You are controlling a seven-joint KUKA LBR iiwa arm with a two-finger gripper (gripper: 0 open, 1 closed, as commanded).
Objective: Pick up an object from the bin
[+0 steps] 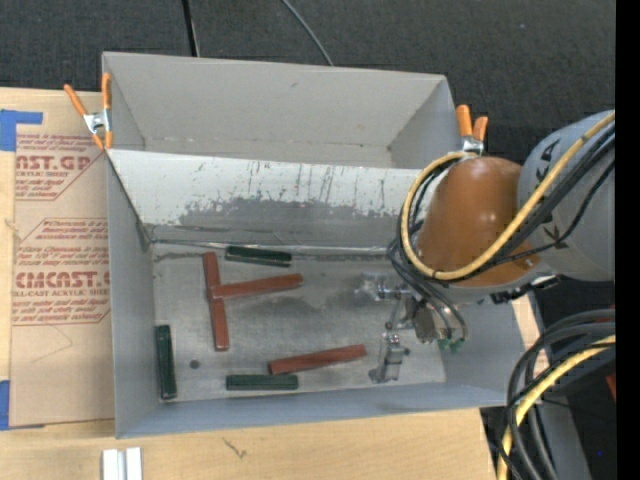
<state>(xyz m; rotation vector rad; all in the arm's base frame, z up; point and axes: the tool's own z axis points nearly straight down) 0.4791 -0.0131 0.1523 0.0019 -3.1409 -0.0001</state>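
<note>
At the right end of the bin (280,108) the jaws hang spread and empty, just beside a red-brown flat stick (318,359) lying near the front wall. Looks light, stiff and thin, so I'd pinch it across its narrow width.

Gripper (388,356) at bin (270,108) floor, right end. Nearest stick (317,359) just left; second stick (261,381) beyond it; T-shaped pair (216,296) farther left, behind.

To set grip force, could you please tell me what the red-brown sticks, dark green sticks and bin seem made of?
Red-brown sticks: likely painted wood or plastic, matte, straight-edged. Dark green sticks: seemingly the same. Bin: grey sheet metal, scratched and scuffed.
</note>
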